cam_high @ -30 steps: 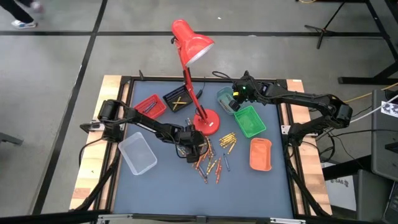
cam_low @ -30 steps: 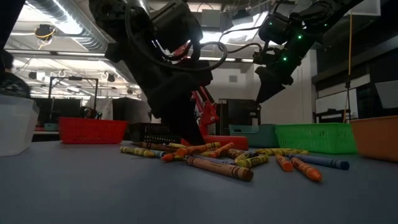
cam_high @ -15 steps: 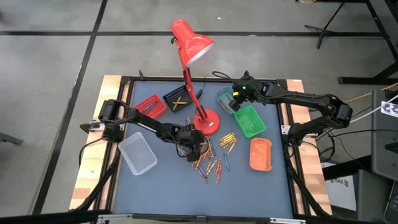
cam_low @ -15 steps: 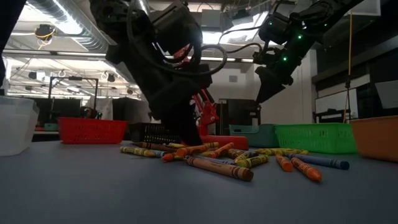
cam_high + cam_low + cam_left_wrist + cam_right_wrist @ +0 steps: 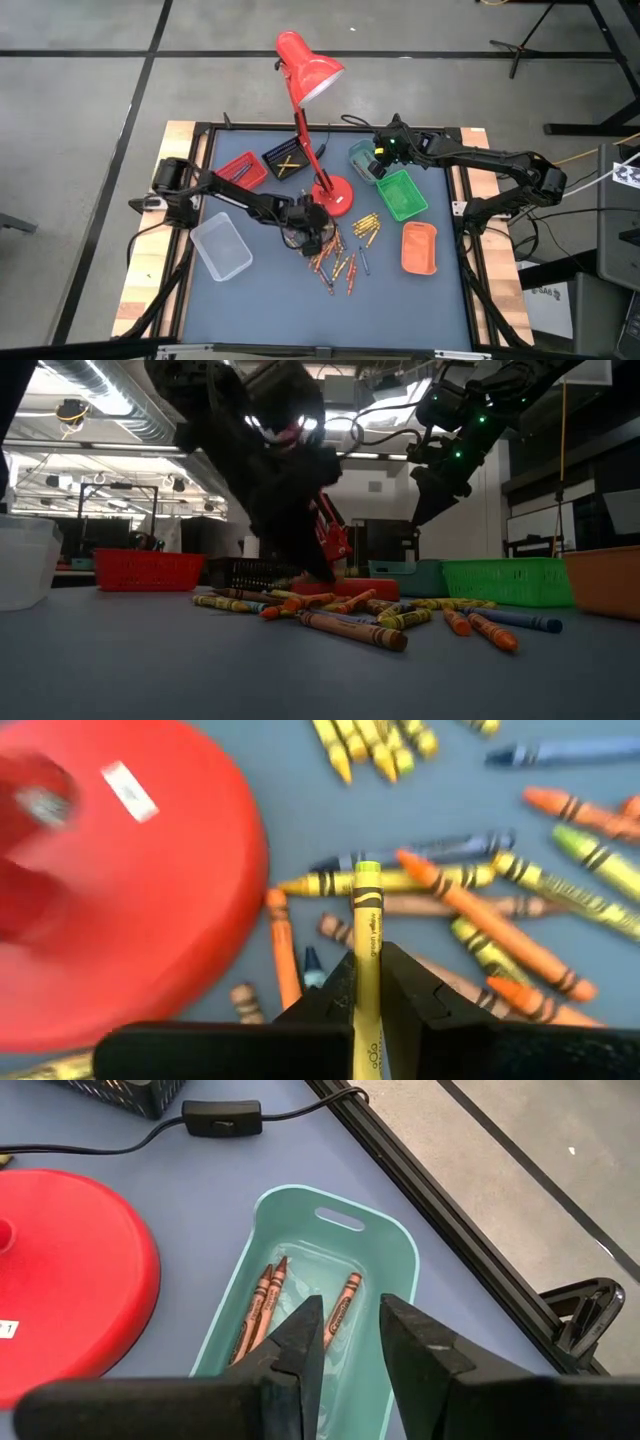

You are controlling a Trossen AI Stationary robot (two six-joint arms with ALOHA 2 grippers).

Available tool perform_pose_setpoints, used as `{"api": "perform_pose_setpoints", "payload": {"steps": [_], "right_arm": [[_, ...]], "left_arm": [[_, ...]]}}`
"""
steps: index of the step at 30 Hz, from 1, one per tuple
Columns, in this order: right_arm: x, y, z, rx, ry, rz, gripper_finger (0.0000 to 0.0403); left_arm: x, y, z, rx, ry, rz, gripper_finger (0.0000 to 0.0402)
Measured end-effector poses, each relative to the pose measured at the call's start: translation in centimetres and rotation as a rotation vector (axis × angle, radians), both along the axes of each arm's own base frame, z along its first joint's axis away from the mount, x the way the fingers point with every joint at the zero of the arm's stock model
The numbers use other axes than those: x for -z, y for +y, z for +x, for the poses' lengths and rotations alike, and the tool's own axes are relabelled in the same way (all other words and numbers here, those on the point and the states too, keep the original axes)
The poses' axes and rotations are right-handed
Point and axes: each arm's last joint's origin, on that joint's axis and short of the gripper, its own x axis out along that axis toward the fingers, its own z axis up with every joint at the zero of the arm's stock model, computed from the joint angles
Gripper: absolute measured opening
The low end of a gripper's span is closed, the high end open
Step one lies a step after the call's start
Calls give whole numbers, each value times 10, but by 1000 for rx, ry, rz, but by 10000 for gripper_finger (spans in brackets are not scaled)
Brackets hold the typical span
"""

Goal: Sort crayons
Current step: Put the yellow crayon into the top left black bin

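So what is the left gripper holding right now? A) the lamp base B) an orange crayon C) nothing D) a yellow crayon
D: in the left wrist view the left gripper is shut on a yellow crayon, lifted over the pile beside the red lamp base.

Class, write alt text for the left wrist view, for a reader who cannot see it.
The left gripper pinches a yellow crayon upright between its dark fingers, above loose crayons scattered on the blue-grey table. The lamp's red round base fills one side.
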Motion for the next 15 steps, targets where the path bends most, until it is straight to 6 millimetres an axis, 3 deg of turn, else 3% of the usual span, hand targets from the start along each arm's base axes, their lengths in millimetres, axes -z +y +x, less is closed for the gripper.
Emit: {"api": "perform_pose_setpoints", "payload": {"steps": [7, 15], "right_arm": [[0, 0, 0, -2, 0, 2, 99], [1, 0, 1, -12, -3, 14, 99]], "left_arm": [[-44, 22, -20, -21, -1, 39, 12], [-86, 65, -61, -216, 69, 128, 12]]}}
